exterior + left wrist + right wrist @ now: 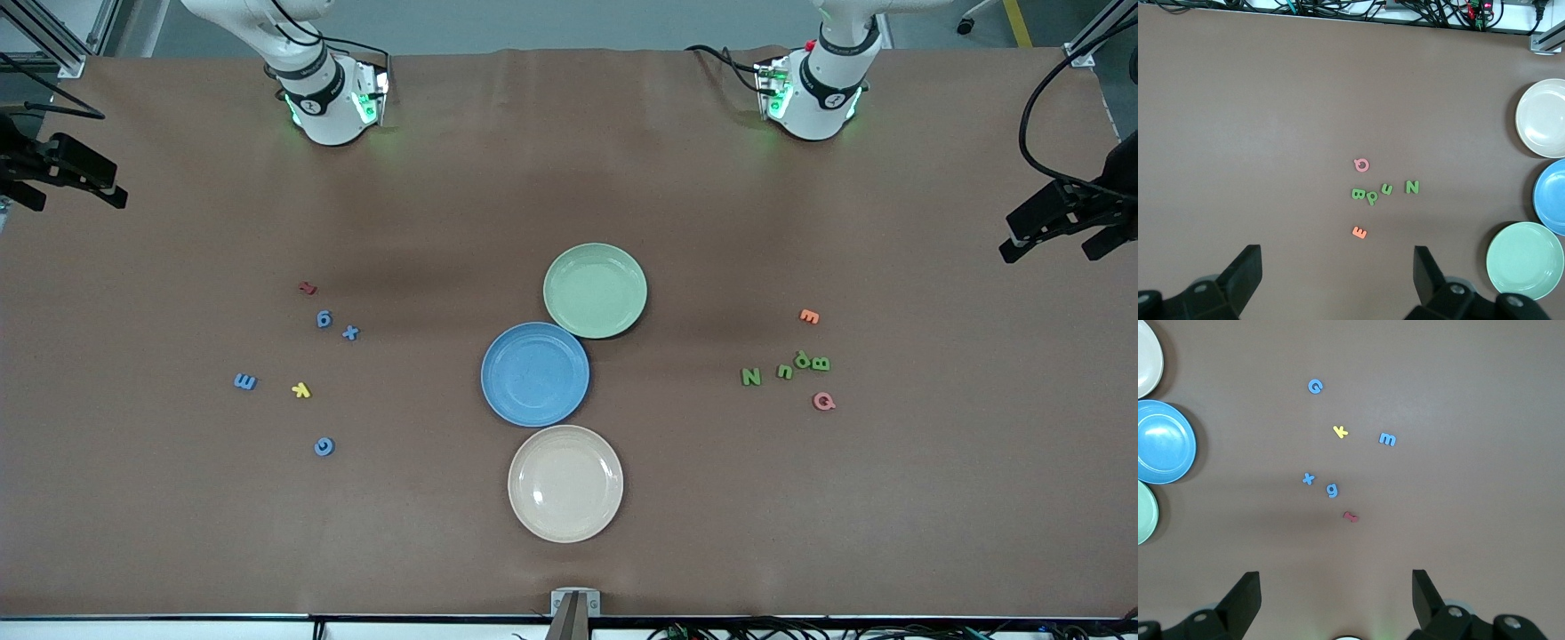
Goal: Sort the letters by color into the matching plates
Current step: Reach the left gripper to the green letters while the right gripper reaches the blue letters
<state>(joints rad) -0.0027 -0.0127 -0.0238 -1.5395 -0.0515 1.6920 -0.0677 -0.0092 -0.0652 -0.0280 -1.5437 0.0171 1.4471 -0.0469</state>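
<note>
While both arms are waiting high over their own ends of the table, nothing is being held — the sorting is not yet begun. The left gripper (1335,280) is hanging with its fingers spread wide and empty over the green letters: the N (751,377), the u (784,372), the p (803,359) and the B (821,363), the last two touching each other. An orange E (808,316) is lying farther from the front camera than that cluster, and a pink Q (824,402) nearer; neither belongs to the job.

The right gripper (1335,597) is likewise standing open and bare over the blue letters: the g (324,319), the x (351,332), the m (245,381) and the G (324,446), loosely scattered, with a red letter (307,287) and a yellow k (301,389) lying among them.

At mid-table the green plate (595,291) and the blue plate (535,374) are sitting rim to rim, both empty, with a cream plate (565,483) nearer the camera and just beside the blue one.

Judging from this, the first pick is what is coming. It is calling for one arm to descend over a single letter — the N or the G looks easiest, each standing apart from its neighbours. The p and B are going to need care, since closing on one could nudge the other.
</note>
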